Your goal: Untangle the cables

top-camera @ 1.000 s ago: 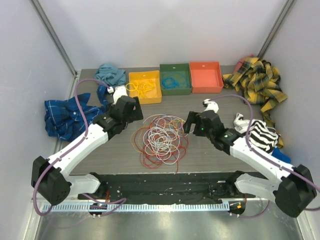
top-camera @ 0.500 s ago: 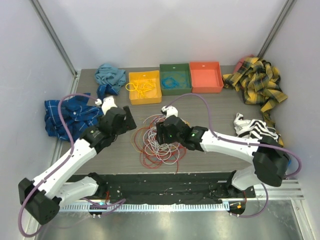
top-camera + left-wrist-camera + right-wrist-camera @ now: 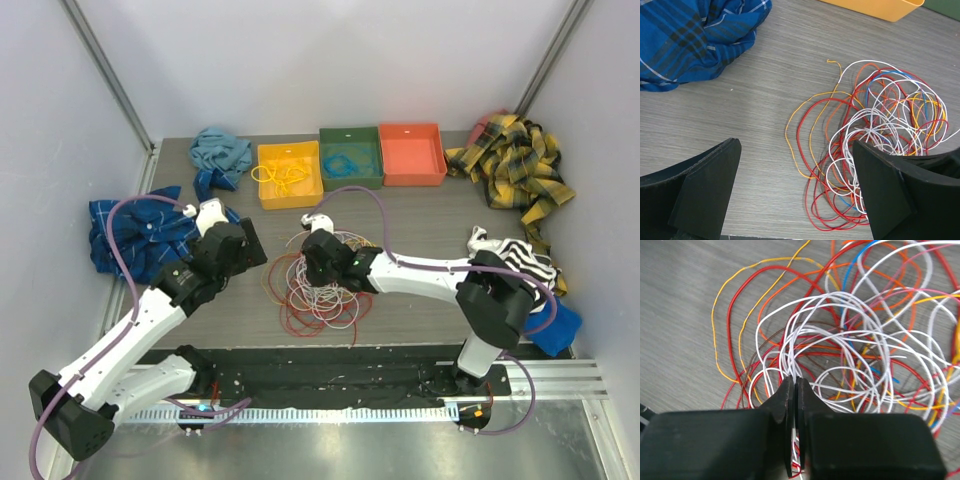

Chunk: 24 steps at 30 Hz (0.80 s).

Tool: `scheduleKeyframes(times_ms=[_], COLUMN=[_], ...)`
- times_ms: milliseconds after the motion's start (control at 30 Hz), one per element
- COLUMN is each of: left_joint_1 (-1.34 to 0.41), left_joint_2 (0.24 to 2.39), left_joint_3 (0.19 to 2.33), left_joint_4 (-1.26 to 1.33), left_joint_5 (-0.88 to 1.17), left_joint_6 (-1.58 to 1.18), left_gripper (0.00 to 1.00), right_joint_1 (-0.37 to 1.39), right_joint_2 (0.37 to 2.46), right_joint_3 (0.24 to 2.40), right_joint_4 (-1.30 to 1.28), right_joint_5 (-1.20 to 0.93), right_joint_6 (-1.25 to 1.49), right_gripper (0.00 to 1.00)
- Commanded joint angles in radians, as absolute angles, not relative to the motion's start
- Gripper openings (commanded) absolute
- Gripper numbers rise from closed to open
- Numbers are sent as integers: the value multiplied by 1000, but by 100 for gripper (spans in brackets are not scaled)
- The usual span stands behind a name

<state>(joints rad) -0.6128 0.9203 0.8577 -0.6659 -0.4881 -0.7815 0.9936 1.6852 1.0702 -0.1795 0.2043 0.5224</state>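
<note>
The cables (image 3: 322,288) lie in one tangled heap of red, orange, yellow and white loops on the middle of the table. My right gripper (image 3: 308,266) is down on the heap's left part. In the right wrist view it (image 3: 795,381) is shut on a few white cables (image 3: 840,340), which run between its closed jaws. My left gripper (image 3: 246,246) hovers just left of the heap. In the left wrist view it (image 3: 795,146) is open, with bare table and the outer red and orange loops (image 3: 812,145) between its fingers, touching nothing.
A yellow bin (image 3: 266,187) with yellow wire, a green bin (image 3: 350,179) with blue wire and an orange bin (image 3: 411,177) stand at the back. Cloths lie around: blue plaid (image 3: 130,232) left, teal (image 3: 222,150) back left, yellow plaid (image 3: 515,162) and striped (image 3: 522,264) right.
My right arm has swung left from the heap's right side onto its left part and shut its jaws on white cables. The left arm has drawn back a little, staying open.
</note>
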Motion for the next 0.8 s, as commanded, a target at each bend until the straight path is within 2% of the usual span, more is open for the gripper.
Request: scheduleKeyframes(times_ms=[0, 100, 333, 767], left_joint_1=[-612, -612, -612, -612], left_joint_2=[897, 897, 937, 1009], left_joint_3=[854, 856, 862, 891], left_joint_4=[-660, -655, -601, -519], left_joint_5=[-500, -503, -457, -385], left_joint_6=[-770, -764, -765, -782], left_gripper=[100, 100, 100, 100], right_joint_1=[1000, 1000, 1000, 999], right_joint_2=[1556, 1402, 1310, 1097], right_joint_3=[1137, 1204, 1543, 1746], right_joint_4=[-204, -244, -491, -586], right_joint_5=[374, 518, 627, 745], right_joint_6=[484, 404, 246, 196], right_gripper=[1, 1, 1, 1])
